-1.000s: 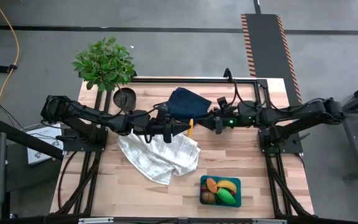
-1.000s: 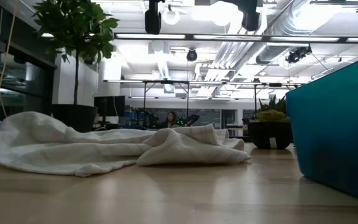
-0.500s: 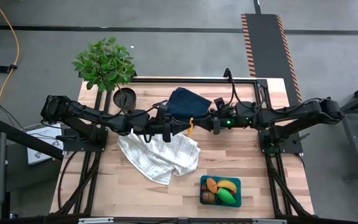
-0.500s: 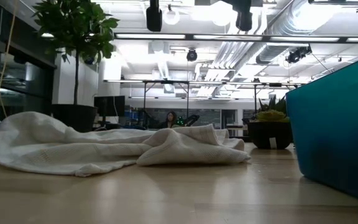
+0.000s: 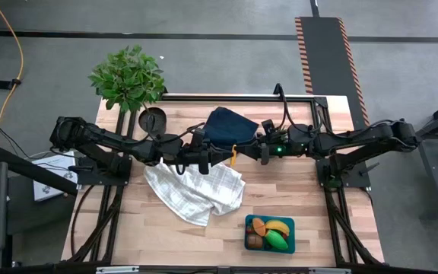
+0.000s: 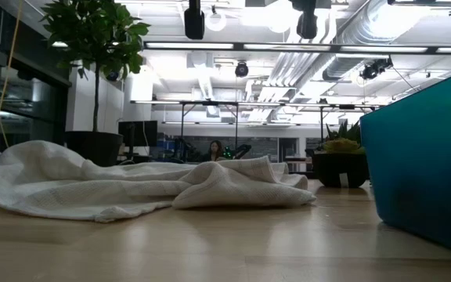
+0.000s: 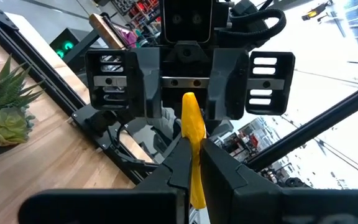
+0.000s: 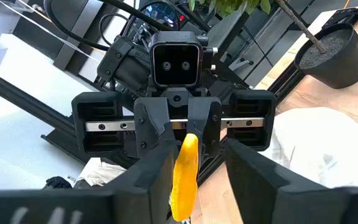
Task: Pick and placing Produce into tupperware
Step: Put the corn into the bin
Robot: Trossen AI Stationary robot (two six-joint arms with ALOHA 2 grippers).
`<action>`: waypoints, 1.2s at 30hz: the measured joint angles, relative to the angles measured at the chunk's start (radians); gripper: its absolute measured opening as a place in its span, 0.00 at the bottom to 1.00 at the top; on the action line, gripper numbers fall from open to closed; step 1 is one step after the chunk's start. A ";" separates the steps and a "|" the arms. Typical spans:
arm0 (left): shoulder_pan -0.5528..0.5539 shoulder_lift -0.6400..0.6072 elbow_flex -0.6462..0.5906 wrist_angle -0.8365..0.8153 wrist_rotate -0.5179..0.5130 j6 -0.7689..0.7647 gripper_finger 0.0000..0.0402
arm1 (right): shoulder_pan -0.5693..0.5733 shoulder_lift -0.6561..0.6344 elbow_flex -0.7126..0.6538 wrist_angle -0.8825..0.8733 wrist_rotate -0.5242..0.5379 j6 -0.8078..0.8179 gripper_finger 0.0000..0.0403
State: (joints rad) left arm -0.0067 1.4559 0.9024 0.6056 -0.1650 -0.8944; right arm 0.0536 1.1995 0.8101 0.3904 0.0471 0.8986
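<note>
Table: wooden top carrying everything.
White cloth: crumpled, beside the tupperware.
Tupperware: teal, holds an orange piece, a green piece and a banana.
Left gripper: above the white cloth's far edge, fingers clamped on a yellow banana.
Right gripper: faces the left one, fingers narrowly parted on either side of this banana, not clearly touching it.

Between the grippers: a banana fills the gap.
Below them: towel (crumpled), navy cloth just behind.
</note>
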 joint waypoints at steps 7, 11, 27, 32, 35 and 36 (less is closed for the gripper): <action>0.000 0.000 0.000 -0.001 0.000 0.000 0.04 | 0.000 0.000 0.000 0.001 -0.003 0.000 0.25; 0.000 0.000 0.000 -0.003 0.000 0.000 0.04 | 0.000 0.000 0.000 0.001 -0.003 0.001 0.21; 0.000 0.001 0.000 -0.003 0.000 0.017 0.04 | 0.000 -0.001 0.000 0.003 -0.003 -0.007 0.07; 0.000 0.001 0.000 -0.003 0.000 0.016 0.04 | 0.000 -0.001 0.000 0.003 -0.003 -0.008 0.06; 0.000 0.001 0.000 -0.003 0.000 0.017 0.04 | 0.000 -0.001 0.000 0.004 -0.003 -0.008 0.06; 0.000 0.001 0.000 -0.003 -0.001 0.017 0.04 | 0.000 -0.001 0.000 0.004 -0.003 -0.008 0.06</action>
State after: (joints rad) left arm -0.0063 1.4567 0.9020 0.6022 -0.1655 -0.8776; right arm 0.0536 1.1988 0.8101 0.3943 0.0442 0.8902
